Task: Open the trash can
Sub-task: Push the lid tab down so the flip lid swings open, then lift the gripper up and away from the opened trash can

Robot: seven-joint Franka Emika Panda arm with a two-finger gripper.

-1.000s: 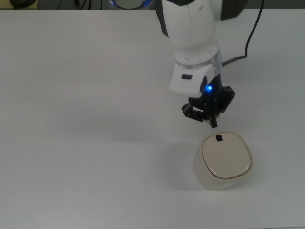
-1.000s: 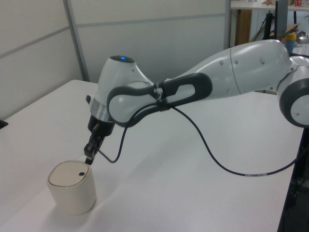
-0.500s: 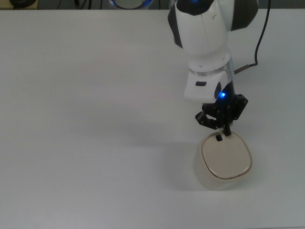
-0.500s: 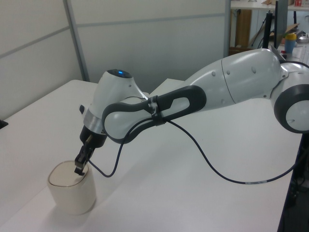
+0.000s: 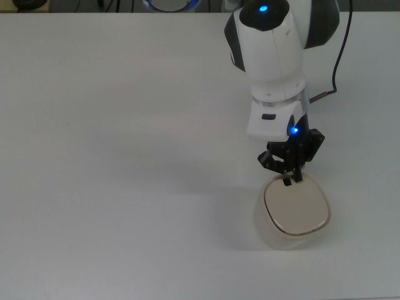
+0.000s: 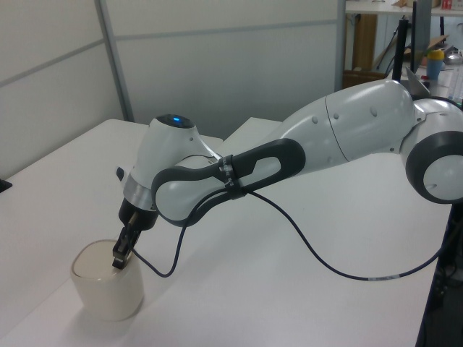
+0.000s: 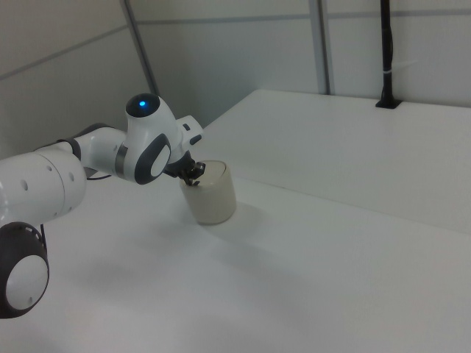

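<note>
Top view — pincer tip touches trash can lid edge.

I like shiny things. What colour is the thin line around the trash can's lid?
Gold, on the cream-white trash can; the top view shows it best.

One trash can, one end effector, two tables.

smooth matt cream plastic trash can, matt white tables, glossy white arm shell
</note>
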